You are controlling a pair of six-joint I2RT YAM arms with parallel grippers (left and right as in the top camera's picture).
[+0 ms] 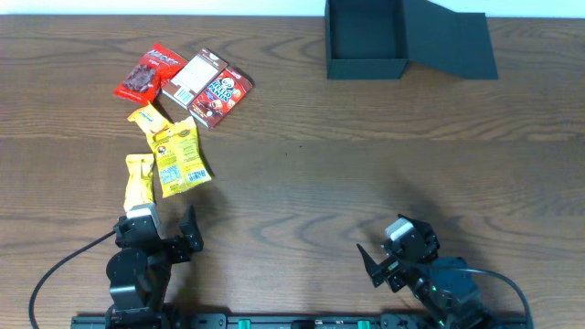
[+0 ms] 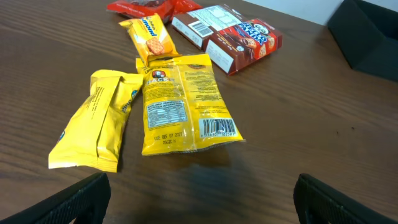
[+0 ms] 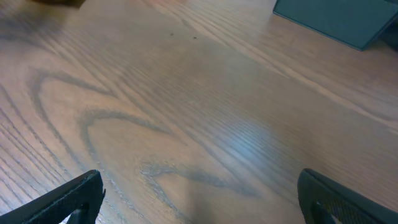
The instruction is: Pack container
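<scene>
Left gripper [image 1: 157, 228] low at the near left, pointing forward, jaws spread wide, right gripper [image 1: 398, 249] low at the near right, turned slightly inward, jaws equally wide

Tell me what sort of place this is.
Probably a robot test bench: a wood-grain table, the left gripper and right gripper at its near edge, and snack packets laid out across from an open container.

Container [image 1: 366, 41] far right on table [image 1: 302, 174]; snack packets [image 1: 178, 155] far left, well apart.
</scene>
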